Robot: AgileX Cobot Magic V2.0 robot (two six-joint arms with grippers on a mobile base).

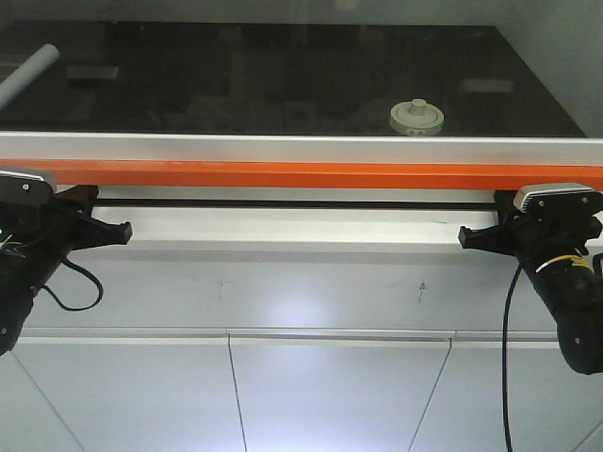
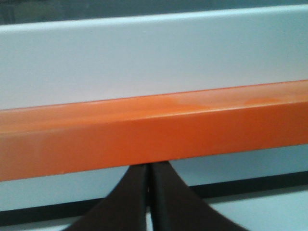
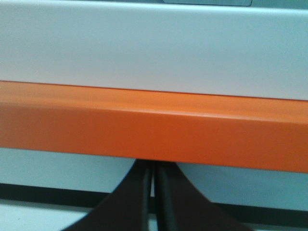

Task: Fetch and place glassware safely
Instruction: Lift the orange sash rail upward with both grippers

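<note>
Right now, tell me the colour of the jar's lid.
The lid is cream-white; the exterior front-facing view shows it best.

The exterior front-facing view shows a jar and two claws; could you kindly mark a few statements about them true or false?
1. The lidded glass jar stands on the black surface. True.
2. The left claw holds the jar. False: it is shut on nothing, low near the orange bar.
3. The right claw is shut. True.
4. The grey tube touches the jar. False: it lies at the far left, well apart.
</note>
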